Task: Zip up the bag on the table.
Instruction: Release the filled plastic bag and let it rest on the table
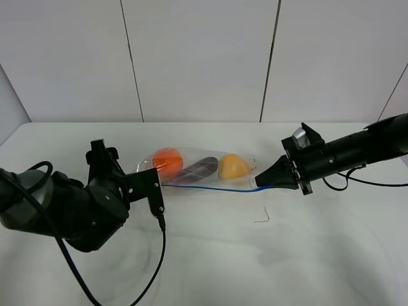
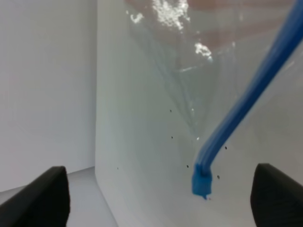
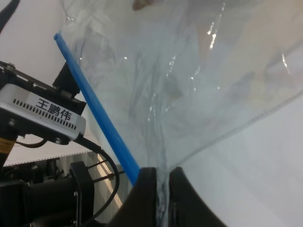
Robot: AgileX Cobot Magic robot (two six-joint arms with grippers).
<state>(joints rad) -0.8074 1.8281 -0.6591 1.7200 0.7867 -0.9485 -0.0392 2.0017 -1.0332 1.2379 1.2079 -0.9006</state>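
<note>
The clear bag (image 1: 204,169) lies on the white table (image 1: 299,261) with orange, purple and yellow produce inside. Its blue zip strip (image 1: 210,187) runs along the near edge. My right gripper (image 1: 262,185) is shut on the bag's right end beside the strip; in the right wrist view its jaws (image 3: 161,187) pinch the clear plastic next to the blue strip (image 3: 97,106). My left gripper (image 1: 155,186) is at the bag's left end. In the left wrist view it (image 2: 161,198) is wide open, with the strip's end (image 2: 202,182) between the fingertips (image 2: 45,194), not touching either.
A black cable (image 1: 159,255) hangs from the left arm across the table's front. Another cable (image 1: 357,182) trails behind the right arm. A small dark mark (image 1: 262,217) lies on the table in front of the bag. White wall panels stand behind.
</note>
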